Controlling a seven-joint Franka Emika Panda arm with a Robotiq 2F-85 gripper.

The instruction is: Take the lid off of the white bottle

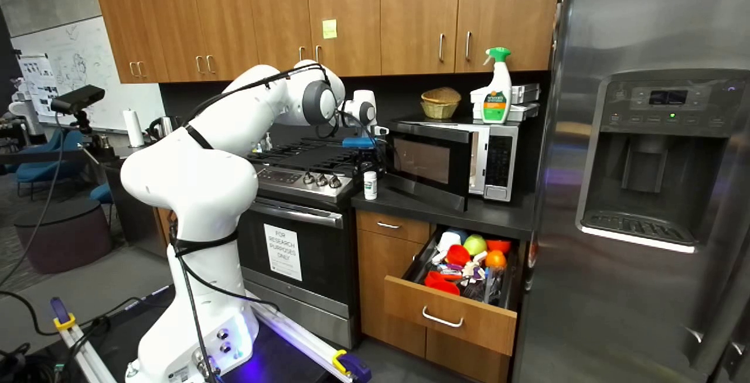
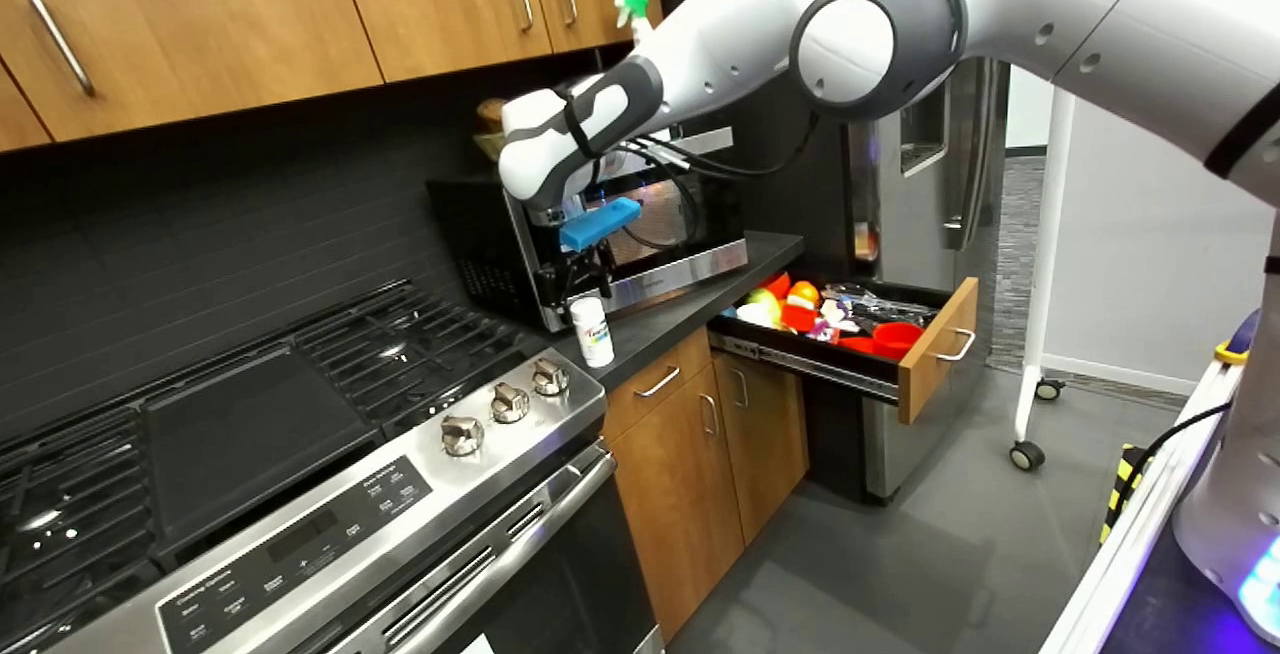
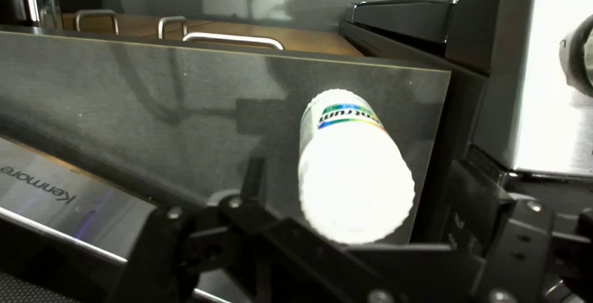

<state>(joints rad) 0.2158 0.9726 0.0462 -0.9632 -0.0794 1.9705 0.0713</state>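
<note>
Bottle upright, lid on; gripper nearby, looks spread. Likely approach step; next: centre over lid, lower, pinch, probably twist.

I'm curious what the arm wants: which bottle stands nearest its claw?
The small white bottle on the counter; the green-topped spray bottle is farther away, on the microwave.

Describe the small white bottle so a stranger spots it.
Start at the stove, then the dark counter beside it. The white bottle stands upright at the stove end, with a white lid, unlike the green-triggered spray bottle atop the microwave.
</note>
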